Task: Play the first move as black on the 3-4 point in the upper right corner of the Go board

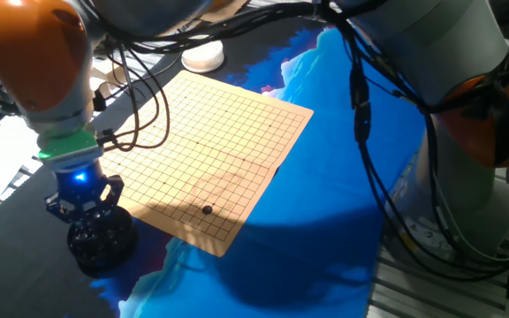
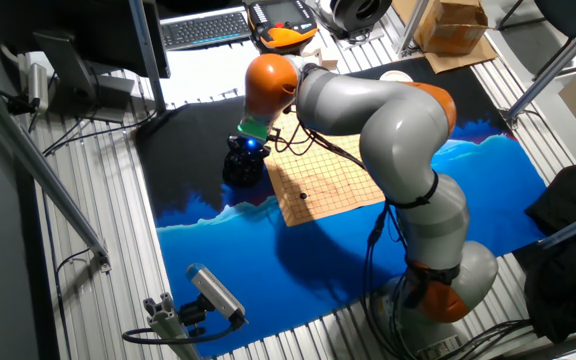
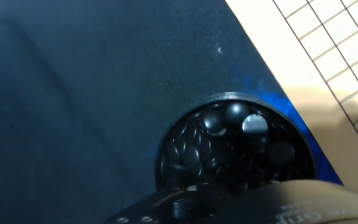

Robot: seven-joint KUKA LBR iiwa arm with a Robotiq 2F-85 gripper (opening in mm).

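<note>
The black two-finger gripper [image 1: 85, 205] with its blue glowing ring hangs right over the round black bowl of stones [image 1: 101, 238], fingers pointing down at its mouth, and from the hand view the bowl [image 3: 229, 146] sits directly under the fingers, packed with glossy black stones too heaped to count. How wide the jaws stand and whether anything is pinched between them cannot be told, since the fingertips are lost against the dark bowl in all three views. Just beside the gripper, on the side toward the arm's base, lies one tan wooden Go board [image 1: 219, 150] ruled with thin black lines, flat on the table, its nearest edge close to the bowl. One small round glossy black stone [image 1: 207, 210] sits on that board, alone, near the corner closest to the bowl, on a line crossing a few lines in from the edges. The other fixed view shows the same single dark dot [image 2: 303, 196] on the board. Beyond the board's far corner from the gripper rests one round white bowl [image 1: 202, 57]. Under everything spreads one cloth [image 1: 325, 177], blue under the board and black beneath the bowl.
</note>
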